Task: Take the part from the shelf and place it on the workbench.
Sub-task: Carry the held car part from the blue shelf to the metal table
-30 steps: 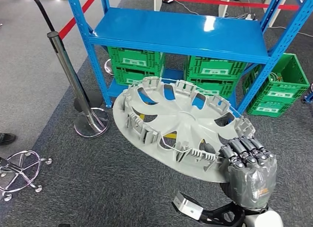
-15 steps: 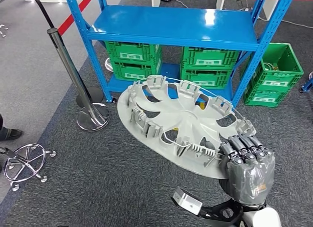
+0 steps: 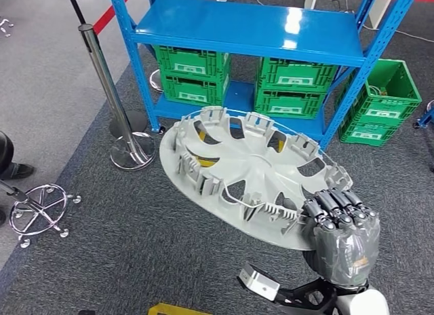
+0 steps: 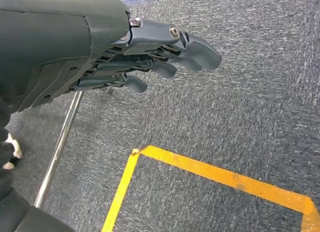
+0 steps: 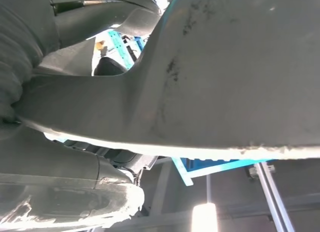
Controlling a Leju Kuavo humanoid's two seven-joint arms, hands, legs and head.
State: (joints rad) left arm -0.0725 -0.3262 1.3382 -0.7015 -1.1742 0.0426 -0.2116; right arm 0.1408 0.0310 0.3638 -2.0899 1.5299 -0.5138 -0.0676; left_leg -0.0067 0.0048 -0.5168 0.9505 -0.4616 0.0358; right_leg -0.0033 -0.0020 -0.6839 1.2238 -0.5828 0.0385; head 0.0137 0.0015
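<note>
A large grey plastic wheel cover (image 3: 245, 172) hangs tilted in the air in front of the blue shelf (image 3: 245, 30), inner side up. My right hand (image 3: 340, 237) grips its near right rim, fingers curled over the edge. In the right wrist view the wheel cover's (image 5: 234, 77) scuffed outer face lies close against my right hand (image 5: 56, 157). My left hand (image 4: 124, 57) hangs over grey carpet with its fingers close together and slightly curled, holding nothing.
Green crates (image 3: 192, 74) sit under the blue shelf, and another green crate (image 3: 381, 104) stands to its right. A chrome barrier post (image 3: 115, 104) with a round base stands at left, near a chrome chair base (image 3: 38, 210). Yellow floor tape (image 4: 211, 169) runs below my left hand.
The whole view has shifted as the camera moved: the shelf and post slid slightly right and up. The wheel cover stays held in my right hand.
</note>
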